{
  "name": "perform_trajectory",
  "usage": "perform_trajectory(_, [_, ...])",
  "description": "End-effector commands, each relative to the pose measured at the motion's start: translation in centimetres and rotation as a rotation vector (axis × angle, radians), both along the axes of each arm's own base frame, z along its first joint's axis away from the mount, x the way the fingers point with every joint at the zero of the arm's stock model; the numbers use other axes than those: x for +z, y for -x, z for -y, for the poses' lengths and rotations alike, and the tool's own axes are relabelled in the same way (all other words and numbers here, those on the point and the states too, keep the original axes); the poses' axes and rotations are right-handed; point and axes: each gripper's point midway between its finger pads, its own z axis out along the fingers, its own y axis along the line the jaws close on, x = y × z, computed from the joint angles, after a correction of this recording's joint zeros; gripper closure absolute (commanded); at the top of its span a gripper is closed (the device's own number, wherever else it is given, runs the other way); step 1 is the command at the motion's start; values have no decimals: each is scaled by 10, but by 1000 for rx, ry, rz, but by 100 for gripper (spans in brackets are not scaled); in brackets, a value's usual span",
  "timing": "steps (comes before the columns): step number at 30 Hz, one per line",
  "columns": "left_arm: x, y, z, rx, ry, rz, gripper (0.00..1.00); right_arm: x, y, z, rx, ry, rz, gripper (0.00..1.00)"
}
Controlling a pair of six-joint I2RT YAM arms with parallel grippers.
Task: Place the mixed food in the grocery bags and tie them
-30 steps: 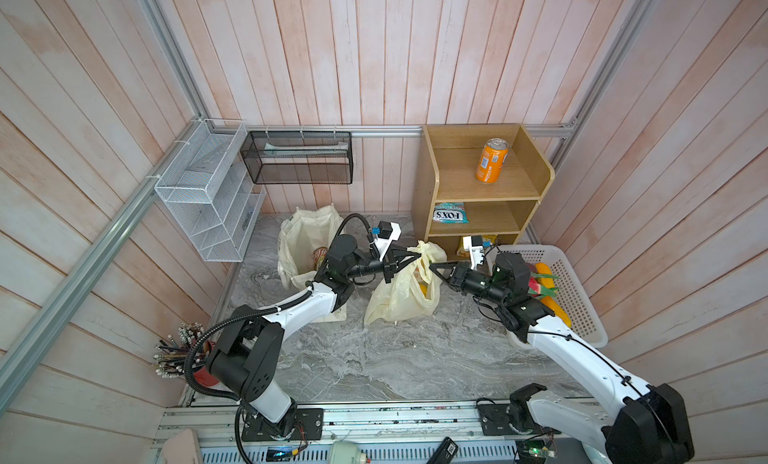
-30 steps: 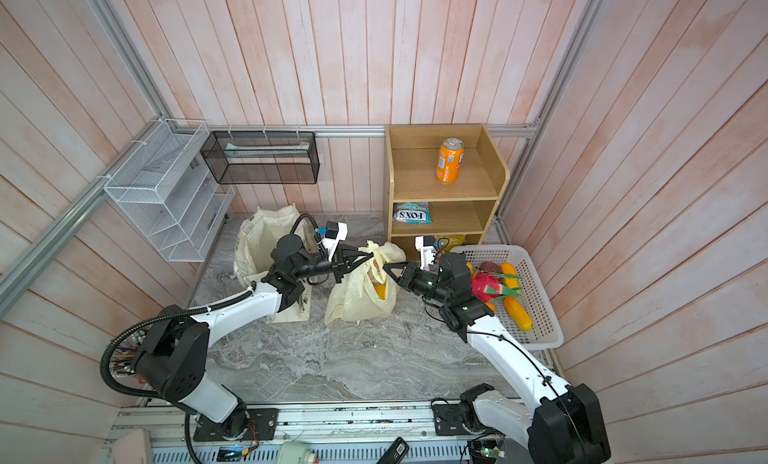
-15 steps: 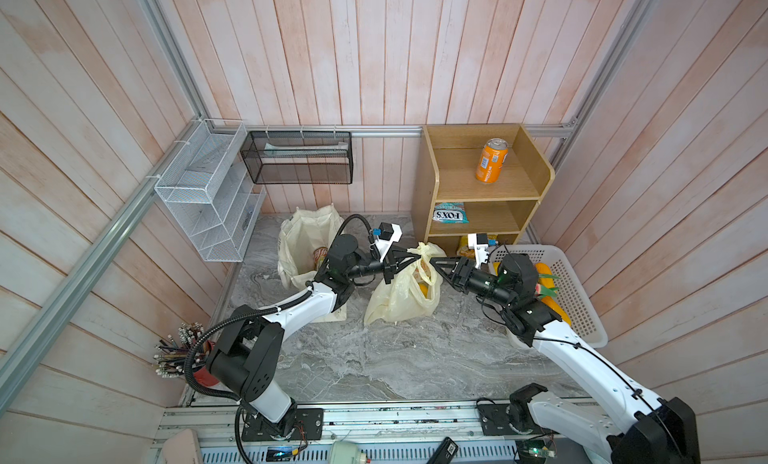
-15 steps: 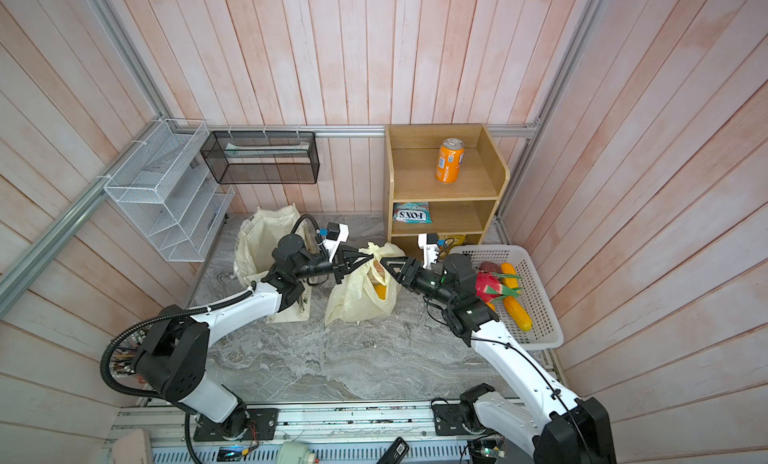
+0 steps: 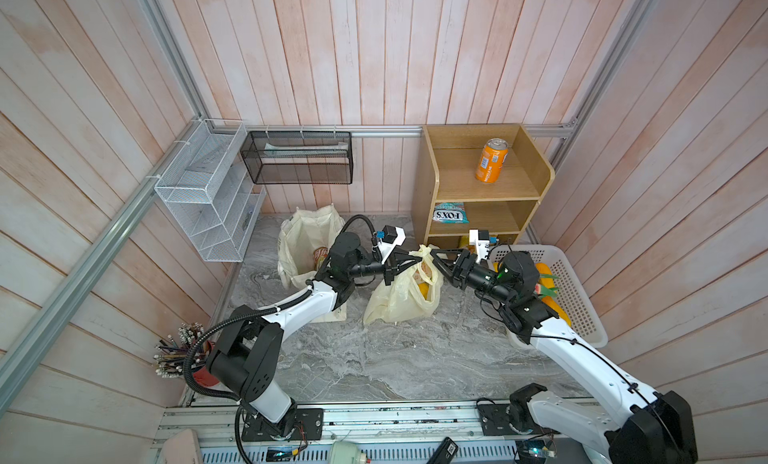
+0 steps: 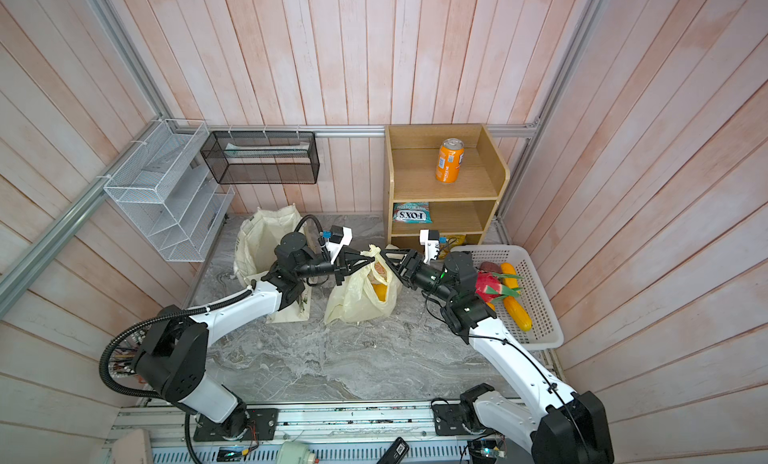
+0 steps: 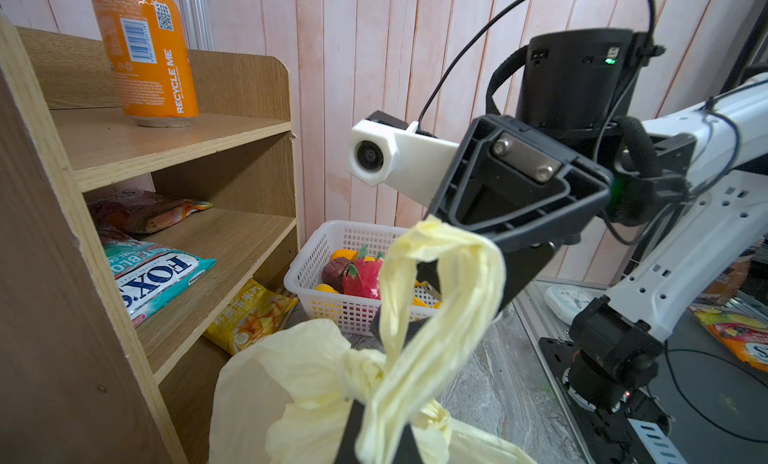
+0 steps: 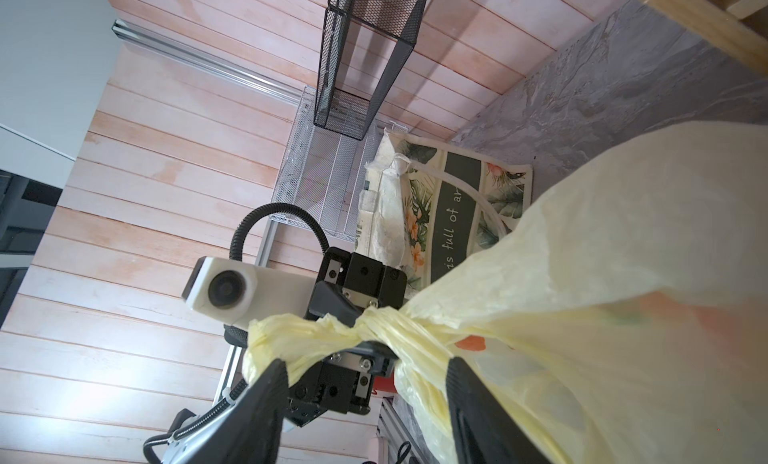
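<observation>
Centrally, plastic carrier (image 5: 401, 293) stands on counter (image 5: 374, 358), nearer its rear edge, just in front of wooden shelf unit (image 5: 478, 191); yellow-orange toy fruit (image 6: 380, 292) shows through its mouth. L gripper (image 5: 409, 258): jaws clamped on twisted handle loop (image 7: 449, 239), held above the bag. R gripper (image 8: 365, 378): jaws apart, one each side of the loop's free end; wrist view shows one finger (image 8: 266, 399) touching it. Canvas tote (image 5: 301, 241) stands open toward counter's rear-left corner, partly hidden by L arm. White basket (image 5: 582, 299) w/ toy fruits (image 6: 488, 285) at right edge. Orange can (image 5: 491, 160) on shelf top; FOX'S packet (image 5: 451, 213) on mid shelf; yellow snack pkt (image 7: 249, 312) at shelf's foot, next to basket.
</observation>
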Motion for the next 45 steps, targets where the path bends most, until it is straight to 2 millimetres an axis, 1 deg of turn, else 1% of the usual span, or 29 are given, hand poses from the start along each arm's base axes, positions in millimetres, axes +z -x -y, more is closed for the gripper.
perform_trajectory(1, [7,7,4,-46,-12,53,100,14,-1,-4,18,-51,21,38])
perform_trajectory(5, [5,11,6,-57,-17,79,100,14,-3,-7,25,-61,15,38])
perform_trajectory(12, [1,10,7,-42,-28,109,100,11,-1,-14,43,-71,1,38])
perform_trajectory(16, [-1,10,4,-27,-23,146,100,9,2,-10,24,-67,-4,38])
perform_trajectory(21, [-6,15,3,4,-19,269,100,1,8,-4,9,-60,-25,38])
perform_trajectory(24, [-7,16,5,6,-30,290,100,-4,12,1,-3,-61,-40,38])
perform_trajectory(30, [-6,17,4,11,-30,319,100,-7,17,9,-22,-64,-55,38])
perform_trajectory(38, [-4,20,5,-2,-24,331,100,-15,15,5,-4,-76,-79,37])
perform_trajectory(45, [-4,25,7,-24,-26,347,100,-16,10,1,8,-86,-78,37])
